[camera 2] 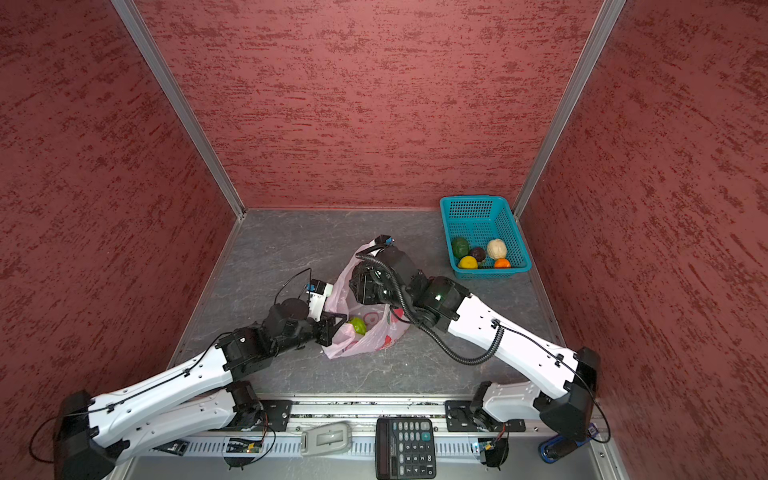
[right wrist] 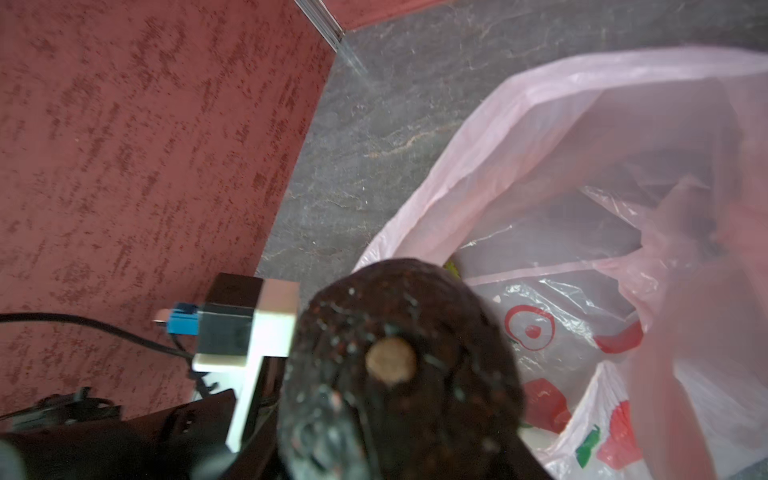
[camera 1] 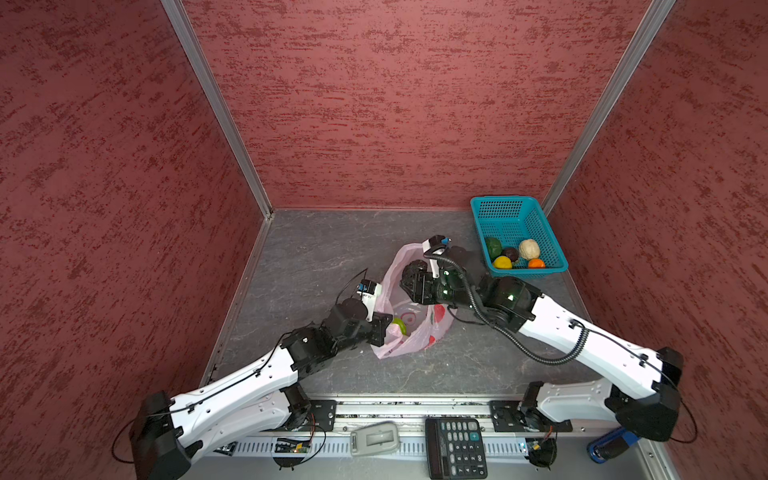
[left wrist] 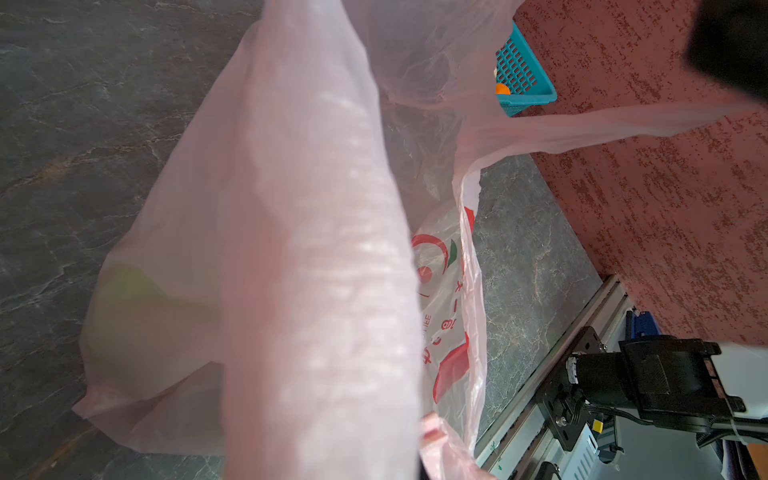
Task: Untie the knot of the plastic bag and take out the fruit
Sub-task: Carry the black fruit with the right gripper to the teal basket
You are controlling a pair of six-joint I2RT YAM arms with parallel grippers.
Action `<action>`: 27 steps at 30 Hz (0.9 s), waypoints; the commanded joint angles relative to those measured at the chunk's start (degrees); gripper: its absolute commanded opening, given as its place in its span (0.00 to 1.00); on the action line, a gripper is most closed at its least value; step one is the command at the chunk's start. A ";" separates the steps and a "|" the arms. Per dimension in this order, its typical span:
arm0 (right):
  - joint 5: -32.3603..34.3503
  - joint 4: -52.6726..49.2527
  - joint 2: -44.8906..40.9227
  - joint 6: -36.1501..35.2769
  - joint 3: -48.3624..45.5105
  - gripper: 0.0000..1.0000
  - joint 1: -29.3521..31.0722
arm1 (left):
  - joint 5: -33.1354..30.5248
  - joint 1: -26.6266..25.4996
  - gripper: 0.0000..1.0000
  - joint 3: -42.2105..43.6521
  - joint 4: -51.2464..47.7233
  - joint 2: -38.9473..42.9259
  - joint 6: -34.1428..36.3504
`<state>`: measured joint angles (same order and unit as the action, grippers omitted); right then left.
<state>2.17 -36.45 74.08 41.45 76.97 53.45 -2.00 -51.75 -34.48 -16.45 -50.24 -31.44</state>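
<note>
Dark fruit [right wrist: 399, 365] sits gripped in my half-open right hand [camera 1: 411, 284] over the untied bag [camera 1: 419, 332]. Left hand [camera 1: 386, 330], closed tight, pinches its rim. Five pieces [camera 1: 528, 248] lie in the basket [camera 1: 519, 200]; one green fruit [camera 1: 400, 325] is left inside.

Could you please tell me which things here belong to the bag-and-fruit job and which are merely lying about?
Job: plastic bag, bright green fruit inside it, dark brown fruit over it, teal basket holding five fruits.
Lying about: calculator, grey device, blue object.

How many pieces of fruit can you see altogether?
7: five fruits in the teal basket, a bright green one in the pink bag, a dark brown one in the right gripper. The bag may hide more.
</note>
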 commanded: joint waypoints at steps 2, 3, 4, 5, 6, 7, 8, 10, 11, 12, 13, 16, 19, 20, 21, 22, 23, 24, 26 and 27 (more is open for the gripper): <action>2.76 -4.46 -1.22 -2.28 5.50 0.35 -3.30 | -0.32 0.31 0.00 -0.13 0.90 0.53 1.03; 2.57 -4.68 -1.40 -2.55 6.08 0.35 -4.41 | -0.20 0.23 0.00 -0.09 0.89 0.52 1.12; 2.21 -4.78 -1.63 -2.99 6.43 0.35 -6.10 | -0.12 0.18 0.00 -0.23 0.87 0.51 1.20; 1.77 -4.77 -1.82 -3.36 6.67 0.35 -7.97 | -0.07 0.18 0.00 -0.19 0.83 0.62 1.28; 1.11 -4.57 -2.10 -3.58 6.62 0.35 -9.94 | -0.03 0.20 0.00 -0.17 0.89 0.58 1.28; 0.00 -4.07 -2.41 -4.04 6.27 0.35 -12.60 | -0.03 0.13 0.00 -0.09 0.73 0.61 1.29; -1.30 -3.52 -2.74 -4.18 5.81 0.35 -15.61 | 0.14 0.06 0.00 -0.08 0.72 0.59 1.22; -3.76 -1.76 -3.37 -4.87 4.35 0.35 -21.04 | 0.43 -0.12 0.00 -0.19 0.58 0.58 1.29; -4.80 -1.08 -3.33 -5.42 3.94 0.35 -23.65 | 0.50 -0.32 0.00 -0.23 0.41 0.63 1.28; -5.46 -0.61 -3.16 -6.32 3.79 0.35 -25.85 | 0.50 -0.46 0.00 -0.24 0.22 0.57 1.21; -5.80 -0.44 -2.82 -7.17 3.79 0.35 -28.30 | 0.62 -0.62 0.00 -0.35 0.04 0.60 1.21; -7.27 0.58 -0.85 -9.35 3.57 0.35 -35.22 | 1.14 -1.07 0.00 -0.34 -0.13 0.42 1.38; -8.42 3.32 1.75 -10.04 2.23 0.35 -41.69 | 1.80 -1.34 0.00 -0.59 -0.54 -0.19 1.89; -9.24 4.92 2.83 -9.90 1.49 0.35 -43.73 | 1.82 -1.47 0.00 -0.91 -0.89 -0.56 2.16; -9.59 6.15 3.92 -9.94 1.07 0.35 -45.08 | 1.82 -1.46 0.00 -1.24 -1.37 -0.84 2.52; -9.63 7.36 5.33 -10.18 0.97 0.35 -46.59 | 1.90 -1.45 0.00 -1.64 -1.86 -1.10 2.76; -9.49 8.37 7.09 -10.62 1.04 0.35 -47.84 | 1.91 -1.45 0.00 -1.91 -2.16 -1.19 2.96; -9.30 9.31 8.62 -10.90 1.09 0.35 -48.90 | 1.89 -1.43 0.00 -2.11 -2.40 -1.26 2.96; -9.15 11.68 13.18 -11.46 1.33 0.35 -51.37 | 1.99 -1.55 0.00 -2.17 -2.47 -1.27 2.88; -9.07 12.58 14.99 -11.80 1.59 0.35 -52.28 | 2.00 -1.56 0.00 -2.12 -2.45 -1.38 2.79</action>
<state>-6.11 -29.26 85.56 31.48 78.67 3.22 -0.54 -53.06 -35.07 -18.02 -51.48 -29.74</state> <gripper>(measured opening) 0.530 0.050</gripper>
